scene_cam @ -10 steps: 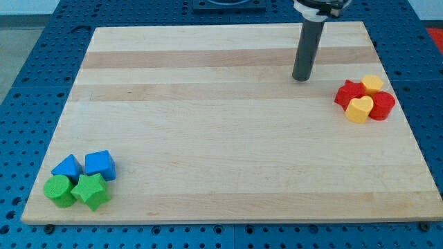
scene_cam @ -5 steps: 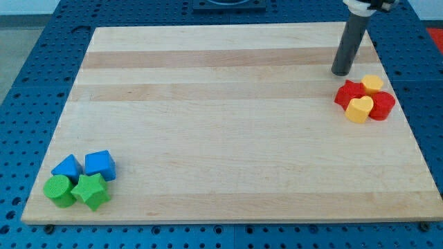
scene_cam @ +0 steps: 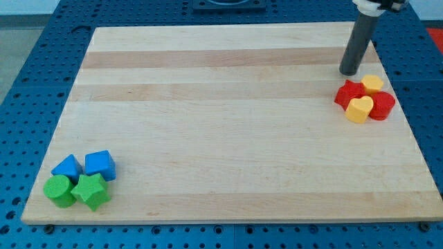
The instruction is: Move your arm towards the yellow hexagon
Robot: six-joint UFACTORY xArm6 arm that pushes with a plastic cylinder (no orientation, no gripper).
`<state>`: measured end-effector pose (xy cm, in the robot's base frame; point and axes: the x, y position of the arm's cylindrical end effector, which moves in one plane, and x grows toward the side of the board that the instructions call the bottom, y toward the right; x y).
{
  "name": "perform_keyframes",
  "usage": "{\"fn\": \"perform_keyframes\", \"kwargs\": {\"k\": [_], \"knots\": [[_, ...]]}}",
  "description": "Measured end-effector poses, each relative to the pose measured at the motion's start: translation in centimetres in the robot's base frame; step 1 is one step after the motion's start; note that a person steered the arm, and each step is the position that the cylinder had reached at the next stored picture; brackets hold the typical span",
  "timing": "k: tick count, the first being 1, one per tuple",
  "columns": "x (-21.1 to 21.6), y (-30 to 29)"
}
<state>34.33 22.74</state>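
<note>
Camera view shows my tip [scene_cam: 349, 72] resting on the wooden board [scene_cam: 221, 138] near the view's top right corner. It is a plain rod end with nothing to spread or pinch, it carries nothing, and it touches no block. The dark rod [scene_cam: 358, 43] rises from the tip leaning slightly toward the view's right, and its upper end meets a white collar [scene_cam: 377, 5] at the view's top edge.

Just to the view's lower right of my tip sits the yellow hexagon [scene_cam: 372, 84], close but with a sliver of bare wood between them. Directly below my tip, also near and apart, is the red star [scene_cam: 349, 93]. Further below and right lie the yellow heart [scene_cam: 359, 109] and the red cylinder [scene_cam: 382, 104], all four packed together.

Well away toward the view's bottom left are the blue triangle [scene_cam: 67, 167], blue cube [scene_cam: 100, 164], green cylinder [scene_cam: 58, 190] and green star [scene_cam: 91, 190], bunched together.
</note>
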Motion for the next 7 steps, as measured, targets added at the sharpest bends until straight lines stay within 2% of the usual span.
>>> {"fn": "perform_keyframes", "kwargs": {"k": [5, 7], "knots": [[0.4, 5.4], [3.7, 6.7]]}}
